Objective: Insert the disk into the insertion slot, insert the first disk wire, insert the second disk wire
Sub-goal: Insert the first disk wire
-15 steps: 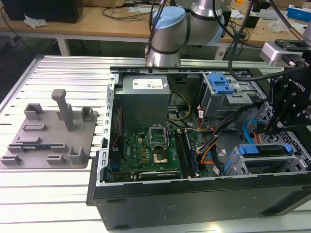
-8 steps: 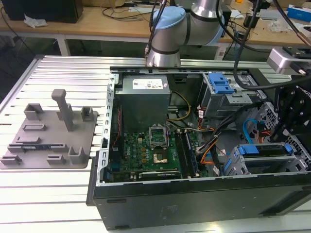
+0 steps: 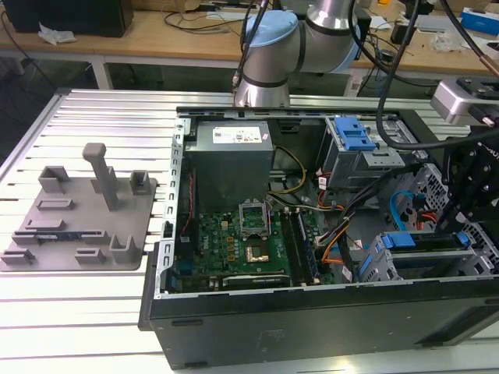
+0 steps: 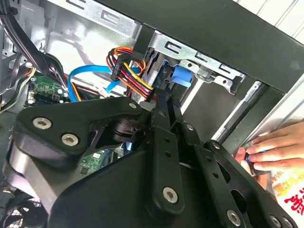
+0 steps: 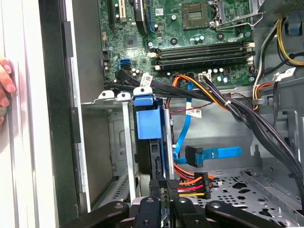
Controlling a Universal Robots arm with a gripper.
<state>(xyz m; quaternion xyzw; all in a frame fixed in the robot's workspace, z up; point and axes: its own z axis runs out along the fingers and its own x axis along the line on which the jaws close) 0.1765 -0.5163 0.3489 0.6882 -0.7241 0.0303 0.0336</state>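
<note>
Disk (image 5: 148, 122) sits in insertion slot (image 5: 107, 142); hand (image 5: 165, 194) at wire connector (image 5: 179, 185) beside it.

The bench (image 3: 78, 327) has a top of pale, ribbed aluminium slats running across the exterior view. Behind it stand wooden-topped desks (image 3: 156, 43) on white legs (image 3: 100, 74) (strewn with cables (image 3: 204, 17) and crumpled paper (image 3: 54, 33)). The light is even and soft.

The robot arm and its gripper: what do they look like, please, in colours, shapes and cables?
The robot arm is made of round silver-grey metal joints with pale blue end caps; a thick black cable loops beside it. The gripper is matte black, built of flat linkage bars with silver screw heads.
</note>
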